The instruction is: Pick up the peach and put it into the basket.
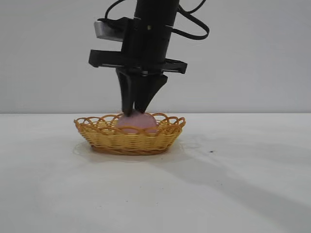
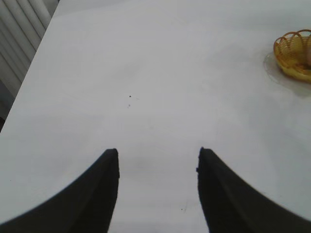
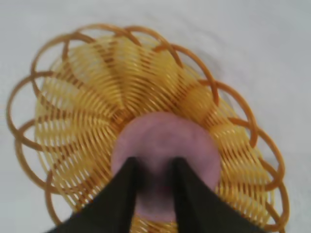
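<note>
Right gripper (image 1: 135, 110), black and pointing steeply down, hangs over the middle of the shallow oval woven wicker basket (image 1: 129, 138), yellow with an orange-brown looped rim. Its two tapered fingers (image 1: 127, 92) reach down to the crown of the dusty mauve-pink, matte, rounded peach (image 1: 138, 123). In the right wrist view the fingers (image 3: 121, 191) stand narrowly parted, their tips resting against the top of the peach (image 3: 163, 145) with a strip of pink skin showing between them; whether they clamp the fruit or merely touch it cannot be told.

Peach: it sits inside the basket (image 3: 87, 97), low on the woven floor, its dome rising just above the rim in the exterior view. Seen from the wrist camera it lies near the middle of the basket's bowl, with bare weave open around it.

Basket: it stands on the white desk (image 1: 243, 184), near the centre of the exterior view, a grey shadow running from it toward 4 o'clock.

Left gripper (image 2: 158, 153): it is held over bare desk (image 2: 146, 73), well apart from the basket (image 2: 294, 56), which appears at 2 o'clock in the left wrist view. Its dark fingers (image 2: 99, 194) stand about half spread with nothing between them.
</note>
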`<state>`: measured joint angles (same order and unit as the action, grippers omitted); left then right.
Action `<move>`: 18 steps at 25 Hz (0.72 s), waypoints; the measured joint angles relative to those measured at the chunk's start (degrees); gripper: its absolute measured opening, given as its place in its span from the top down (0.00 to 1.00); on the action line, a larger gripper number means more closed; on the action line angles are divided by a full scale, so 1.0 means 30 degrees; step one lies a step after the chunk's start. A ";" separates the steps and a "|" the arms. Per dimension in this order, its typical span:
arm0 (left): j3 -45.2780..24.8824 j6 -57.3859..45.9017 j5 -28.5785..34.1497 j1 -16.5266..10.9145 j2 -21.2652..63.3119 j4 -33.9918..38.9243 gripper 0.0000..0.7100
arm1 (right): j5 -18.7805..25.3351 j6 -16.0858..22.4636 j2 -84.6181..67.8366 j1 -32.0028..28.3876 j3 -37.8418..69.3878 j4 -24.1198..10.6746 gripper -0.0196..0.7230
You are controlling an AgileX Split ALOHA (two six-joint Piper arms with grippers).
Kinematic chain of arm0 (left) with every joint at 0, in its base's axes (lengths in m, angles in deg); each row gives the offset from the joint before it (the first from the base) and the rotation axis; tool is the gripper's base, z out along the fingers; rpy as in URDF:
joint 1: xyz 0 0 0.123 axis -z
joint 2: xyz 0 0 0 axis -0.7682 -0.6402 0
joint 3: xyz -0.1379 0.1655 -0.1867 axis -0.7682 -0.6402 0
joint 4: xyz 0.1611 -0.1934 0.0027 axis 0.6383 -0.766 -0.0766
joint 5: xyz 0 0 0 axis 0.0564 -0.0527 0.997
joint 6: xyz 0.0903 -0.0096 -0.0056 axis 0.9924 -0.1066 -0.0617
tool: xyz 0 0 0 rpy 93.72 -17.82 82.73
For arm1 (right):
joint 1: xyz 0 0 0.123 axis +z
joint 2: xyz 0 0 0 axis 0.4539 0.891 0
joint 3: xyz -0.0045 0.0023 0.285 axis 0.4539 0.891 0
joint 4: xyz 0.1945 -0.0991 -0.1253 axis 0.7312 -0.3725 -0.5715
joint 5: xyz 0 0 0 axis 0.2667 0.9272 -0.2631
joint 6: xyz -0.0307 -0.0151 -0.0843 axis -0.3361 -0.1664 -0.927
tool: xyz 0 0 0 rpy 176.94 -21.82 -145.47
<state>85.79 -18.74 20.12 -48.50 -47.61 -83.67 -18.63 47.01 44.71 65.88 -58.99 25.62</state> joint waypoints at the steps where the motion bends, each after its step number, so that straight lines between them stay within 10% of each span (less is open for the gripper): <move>1: 0.0000 0.0000 0.0000 0.0000 0.0000 0.0000 0.55 | 0.0127 0.0058 -0.0141 0.0000 0.0000 0.0000 0.43; 3: 0.0000 0.0000 0.0000 0.0000 0.0000 0.0000 0.55 | 0.0638 0.0182 -0.0827 -0.0211 0.0000 -0.0134 0.31; 18: 0.0000 0.0000 0.0000 0.0000 0.0000 -0.0041 0.55 | 0.4834 0.1488 -0.2555 -1.1114 0.0267 -0.1000 0.31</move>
<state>85.79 -18.74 20.12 -48.50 -47.61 -83.80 -4.13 51.48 37.05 32.54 -58.19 22.62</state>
